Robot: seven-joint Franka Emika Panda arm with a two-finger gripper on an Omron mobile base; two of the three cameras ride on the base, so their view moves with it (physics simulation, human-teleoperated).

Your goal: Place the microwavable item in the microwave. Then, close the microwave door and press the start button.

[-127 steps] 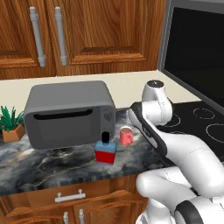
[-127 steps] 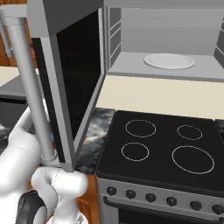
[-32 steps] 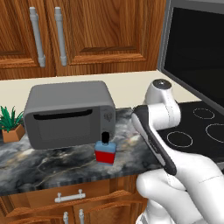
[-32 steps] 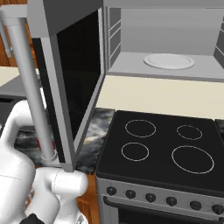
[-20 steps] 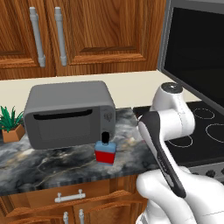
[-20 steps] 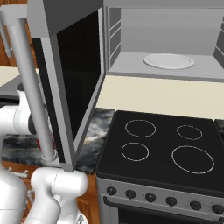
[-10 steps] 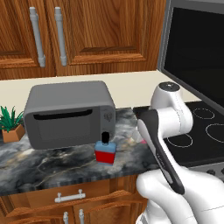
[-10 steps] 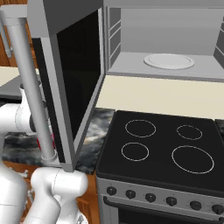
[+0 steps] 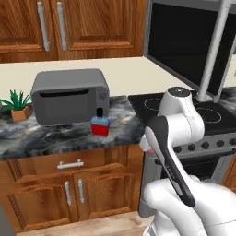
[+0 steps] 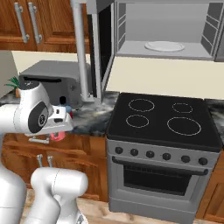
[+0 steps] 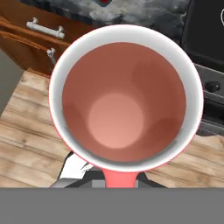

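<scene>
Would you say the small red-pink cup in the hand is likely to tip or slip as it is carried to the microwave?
The red-pink cup looks empty, so probably light. Its smooth rounded wall may slip in the hand. It would likely roll if dropped.

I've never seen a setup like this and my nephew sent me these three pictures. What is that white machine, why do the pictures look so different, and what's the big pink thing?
It is a white robot arm on a driving base, in a computer-drawn kitchen. Two pictures come from cameras on the base, behind the arm to its left and right. The third comes from a camera on its hand, looking down into the pink cup that the gripper has shut on, off the counter. On the counter stand a grey box appliance, a red-and-blue bottle and a small plant. Above the stove the microwave is open, with a white plate inside.
</scene>
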